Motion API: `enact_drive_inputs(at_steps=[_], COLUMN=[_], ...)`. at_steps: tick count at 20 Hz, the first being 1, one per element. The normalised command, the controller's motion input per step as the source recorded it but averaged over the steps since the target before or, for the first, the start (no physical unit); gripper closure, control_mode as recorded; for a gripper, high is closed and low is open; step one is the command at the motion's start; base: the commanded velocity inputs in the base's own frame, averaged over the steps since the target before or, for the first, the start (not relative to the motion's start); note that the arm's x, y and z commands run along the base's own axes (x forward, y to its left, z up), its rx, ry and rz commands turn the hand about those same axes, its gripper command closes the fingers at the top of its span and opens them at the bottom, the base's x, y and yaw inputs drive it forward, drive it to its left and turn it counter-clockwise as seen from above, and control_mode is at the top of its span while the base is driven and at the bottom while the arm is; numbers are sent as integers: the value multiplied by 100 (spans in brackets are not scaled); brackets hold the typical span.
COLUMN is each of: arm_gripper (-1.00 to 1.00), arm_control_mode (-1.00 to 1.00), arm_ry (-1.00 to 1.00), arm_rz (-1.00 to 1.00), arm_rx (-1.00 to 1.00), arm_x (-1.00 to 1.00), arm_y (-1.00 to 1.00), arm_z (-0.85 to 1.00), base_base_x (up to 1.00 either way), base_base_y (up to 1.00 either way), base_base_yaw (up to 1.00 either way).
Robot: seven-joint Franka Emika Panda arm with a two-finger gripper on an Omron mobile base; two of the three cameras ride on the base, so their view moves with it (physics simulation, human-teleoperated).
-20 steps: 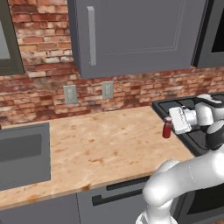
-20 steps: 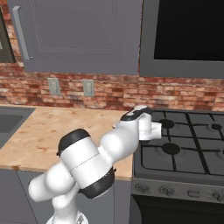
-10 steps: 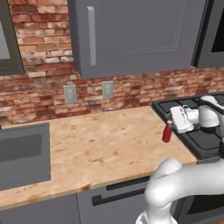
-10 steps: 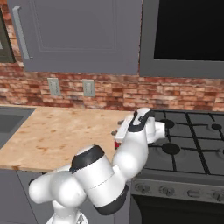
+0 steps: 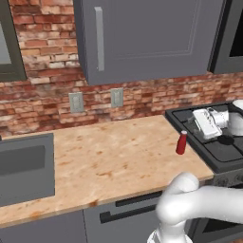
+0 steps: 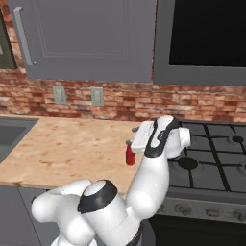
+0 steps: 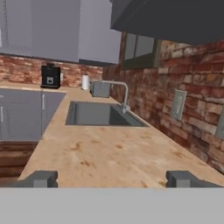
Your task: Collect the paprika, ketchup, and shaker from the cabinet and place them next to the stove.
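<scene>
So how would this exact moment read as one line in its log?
gripper: open, holding nothing | ketchup: upright on counter beside stove | cabinet: door shut

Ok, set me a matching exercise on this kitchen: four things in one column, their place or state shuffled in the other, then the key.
Things:
1. ketchup
2. cabinet
3. pincer
4. sink

Place or state:
A. door shut
B. sunk in the counter, faucet at its edge
C. standing on the counter beside the stove
D. open, holding nothing

Pairs: 1-C, 2-A, 3-D, 4-B
</scene>
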Motion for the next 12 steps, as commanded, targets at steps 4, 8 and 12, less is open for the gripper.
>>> enact_drive_inputs(at_steps=[4,8,12], arm_gripper=[-100,-100,-100], arm_control_mode=[-100,-100,-100], arm_ry=[1,1,2], arm_rz=[-5,-10,-13], arm_rx=[0,0,0], arm_x=[-81,-96,-97], arm_y=[7,38,52], arm_z=[8,3,0], base_base_x=[0,0,0], base_base_y=[0,0,0], base_base_yaw=[0,0,0])
